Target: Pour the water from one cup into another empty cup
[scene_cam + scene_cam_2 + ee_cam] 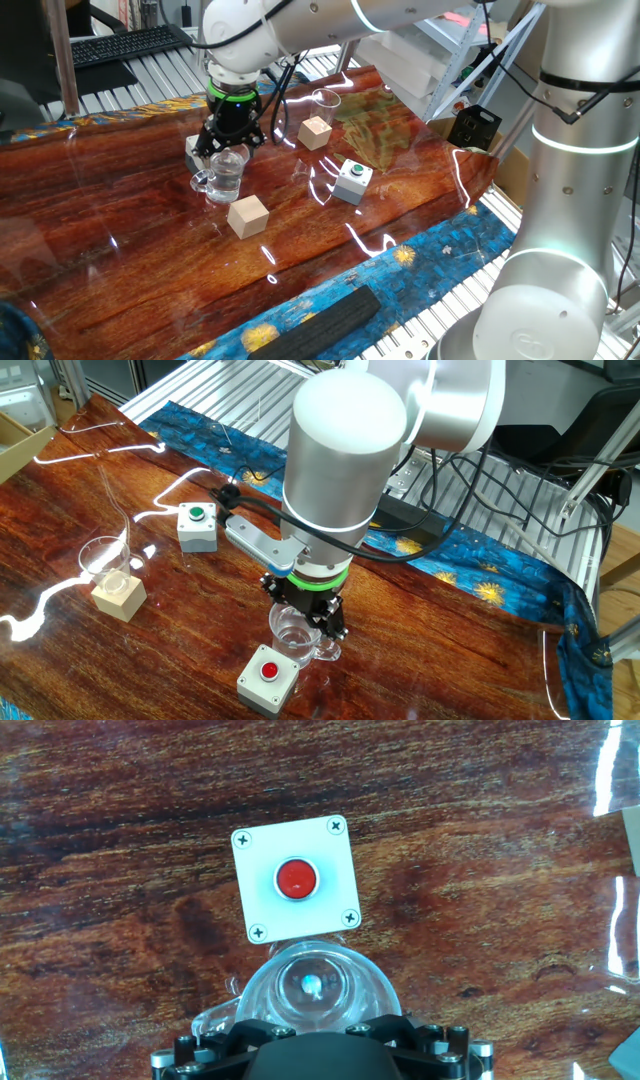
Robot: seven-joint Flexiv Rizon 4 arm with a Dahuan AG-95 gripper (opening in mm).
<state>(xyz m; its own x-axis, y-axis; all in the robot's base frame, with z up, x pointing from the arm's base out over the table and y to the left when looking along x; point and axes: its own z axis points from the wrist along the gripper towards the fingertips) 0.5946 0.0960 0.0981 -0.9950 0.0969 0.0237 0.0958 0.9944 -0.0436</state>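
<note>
The glass mug (226, 172) with a side handle (201, 182) stands upright on the wooden table (120, 220). Clear water (226, 186) fills it about half way or more. My gripper (230, 142) hangs straight over the mug (296, 632), open, with a black finger on either side of the rim. I cannot tell whether they touch the glass. In the hand view I look down into the mug (312, 988). The small handleless empty cup (326, 98) stands far off, seen beside a wooden cube in the other fixed view (103, 556).
A red-button box (296, 880) sits right next to the mug (268, 678). A green-button box (352, 181) and two wooden cubes (248, 216) (315, 132) stand nearby. A black bar (322, 318) lies on the blue cloth at the table's front edge.
</note>
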